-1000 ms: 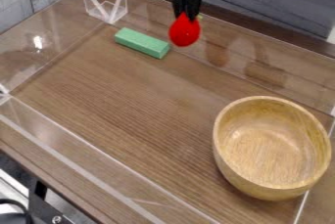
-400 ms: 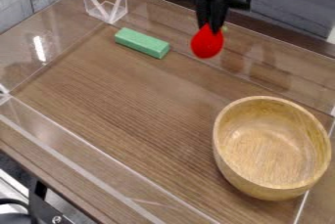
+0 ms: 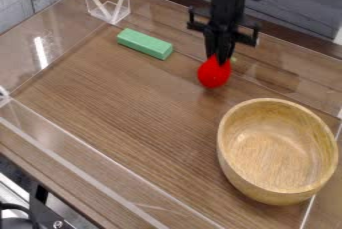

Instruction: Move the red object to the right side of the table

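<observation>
The red object (image 3: 213, 73), a small red toy fruit, hangs at or just above the brown wood-grain table (image 3: 120, 113), a little right of centre near the far side. My gripper (image 3: 217, 60) points straight down and is shut on the fruit's top, the black fingers covering its leafy tip. Whether the fruit touches the tabletop I cannot tell.
A green rectangular block (image 3: 144, 44) lies to the left of the gripper. A round light wooden bowl (image 3: 278, 149) sits at the front right. Low clear acrylic walls border the table, with a clear stand (image 3: 107, 6) at the back left corner.
The gripper has carried the red fruit to the right and downward, from beside the green block to a spot nearer the bowl and close to the tabletop.
</observation>
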